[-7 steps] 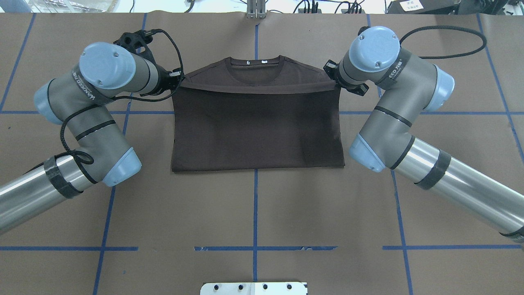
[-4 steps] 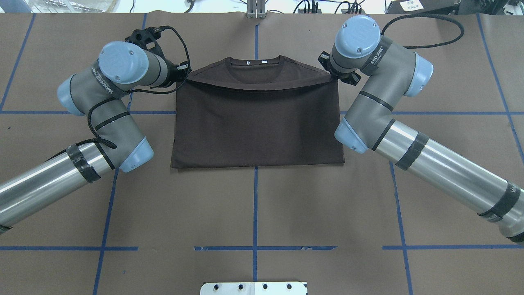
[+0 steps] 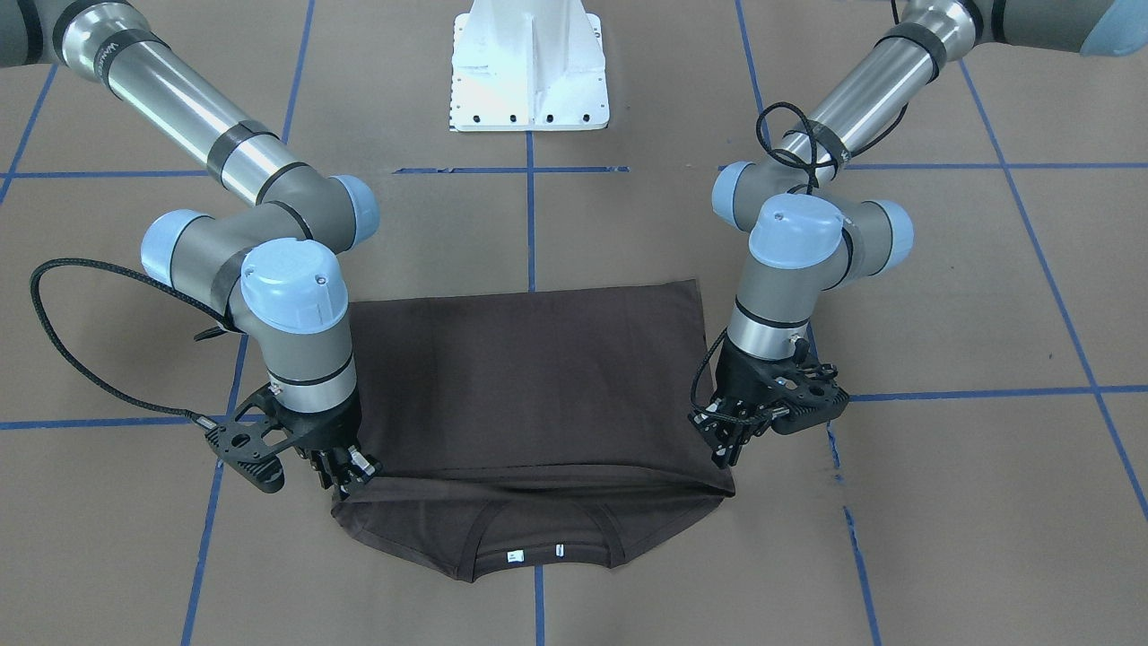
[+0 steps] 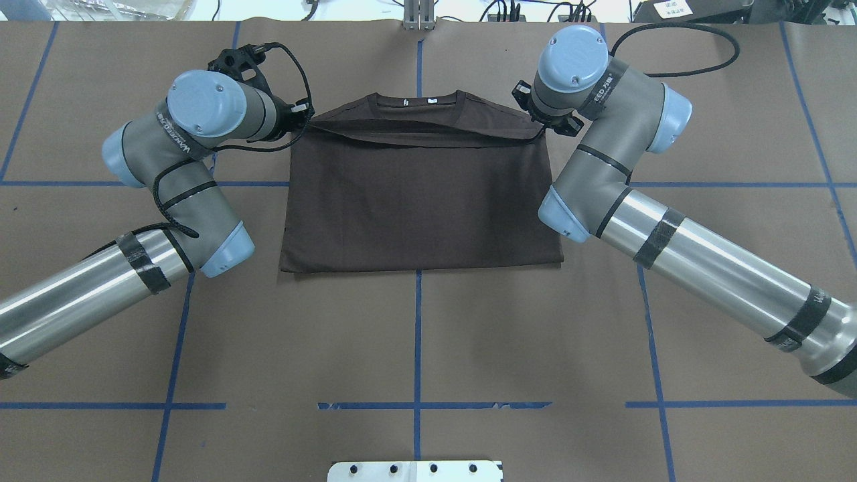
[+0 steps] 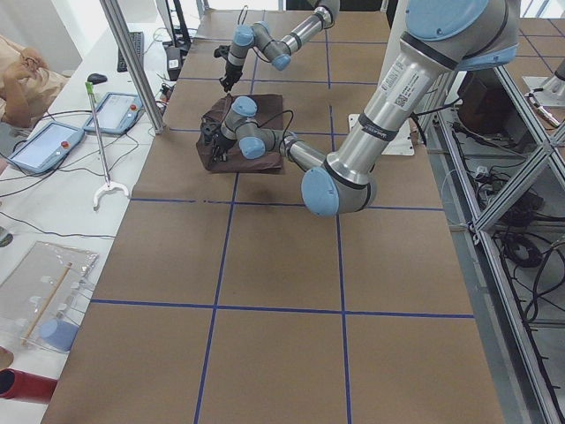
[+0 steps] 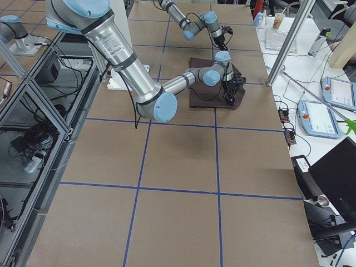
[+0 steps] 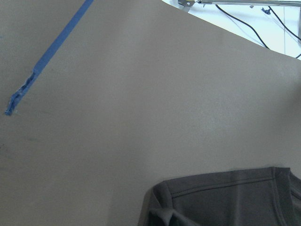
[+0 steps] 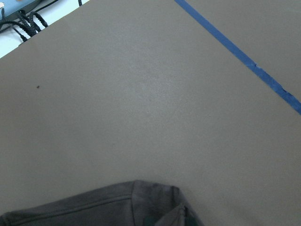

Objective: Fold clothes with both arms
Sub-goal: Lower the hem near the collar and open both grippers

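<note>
Evidently the left gripper (image 4: pixel 301 122) is opening at one hem corner of the T-shirt (image 4: pixel 418 201), which lies folded on the table (image 4: pixel 418 335), collar at the far edge. The right gripper (image 4: pixel 539 128) is opening at the other corner. Both should let go fully, leaving the hem straight, before moving away.

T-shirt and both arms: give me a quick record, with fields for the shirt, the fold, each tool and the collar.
shirt: dark brown T-shirt, lying on the brown table
fold: lower half doubled up over the chest, its edge just short of the collar
left tool: opening at the folded edge's corner
right tool: opening at the other corner
collar: uncovered, white tags showing
</note>
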Controlling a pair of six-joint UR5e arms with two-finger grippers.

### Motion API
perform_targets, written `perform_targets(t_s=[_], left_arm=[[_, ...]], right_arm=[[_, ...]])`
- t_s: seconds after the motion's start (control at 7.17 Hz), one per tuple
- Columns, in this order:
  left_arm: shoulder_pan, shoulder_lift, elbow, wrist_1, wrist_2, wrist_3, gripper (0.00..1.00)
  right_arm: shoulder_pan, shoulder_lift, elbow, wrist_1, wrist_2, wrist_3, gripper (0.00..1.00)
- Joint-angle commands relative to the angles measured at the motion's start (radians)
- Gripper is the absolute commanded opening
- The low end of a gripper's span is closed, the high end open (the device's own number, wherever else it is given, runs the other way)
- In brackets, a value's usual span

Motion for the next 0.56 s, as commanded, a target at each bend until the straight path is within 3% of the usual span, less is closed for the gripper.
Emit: perform_targets(t_s=[0.0, 0.14, 0.28, 0.42], left_arm=[[-0.005, 0.009, -0.005, -0.095, -0.010, -0.062, 0.50], [0.003, 0.014, -0.006, -0.130, -0.039, -0.105, 0.50], [0.001, 0.023, -0.008, -0.136, -0.065, -0.105, 0.50], [0.003, 0.037, -0.021, -0.140, -0.065, -0.105, 0.50]], right_arm=[[-0.003, -0.043, 0.098, 0.007, 0.015, 0.011, 0.62], [-0.053, -0.215, 0.319, 0.006, 0.059, 0.041, 0.65], [-0.100, -0.356, 0.481, 0.007, 0.061, 0.098, 0.65], [-0.143, -0.420, 0.537, 0.010, 0.060, 0.176, 0.65]])
